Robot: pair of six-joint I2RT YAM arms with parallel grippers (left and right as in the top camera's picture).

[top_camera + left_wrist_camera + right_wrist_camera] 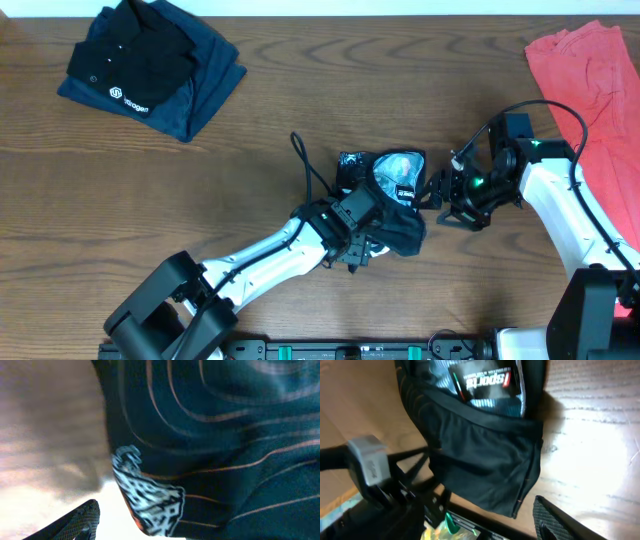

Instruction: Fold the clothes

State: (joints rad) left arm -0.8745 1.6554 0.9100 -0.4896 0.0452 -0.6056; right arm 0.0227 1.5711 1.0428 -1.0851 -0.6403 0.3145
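Jersey (395, 178), black with a pale printed panel, lies in a crumpled heap near the middle of the surface (250, 150) in the overhead view. The left claw (365, 235) is at its near side, partly under a drape of cloth, and the right claw (437, 190) is touching or almost touching its right edge. Bare wood is open to the left of the heap and on the far side of it. A folded black polo (140, 70) sits in the far left corner and a red garment (590, 80) along the right edge, both well apart from the heap.

In the left wrist view the jersey (225, 435) fills about two thirds of the picture, with fine orange lines and a white logo print (145, 495). Only one finger (80, 520) shows, so I cannot tell how wide this claw is open, but it is not holding cloth.

In the right wrist view the jersey (480, 460) hangs in soft folds, and its hem (520, 505) is just beside the one visible finger (555, 520). The second finger is not seen, so I cannot tell how far this claw is open either. The left arm (370, 465) is close behind the cloth.

I judge the fabric to be thin, light, limp and probably a little slippery. It should be spread flat first, with hold taken at the hem corners or the shoulders. The arms are crowded together, so pulling apart toward the open wood seems the safest.
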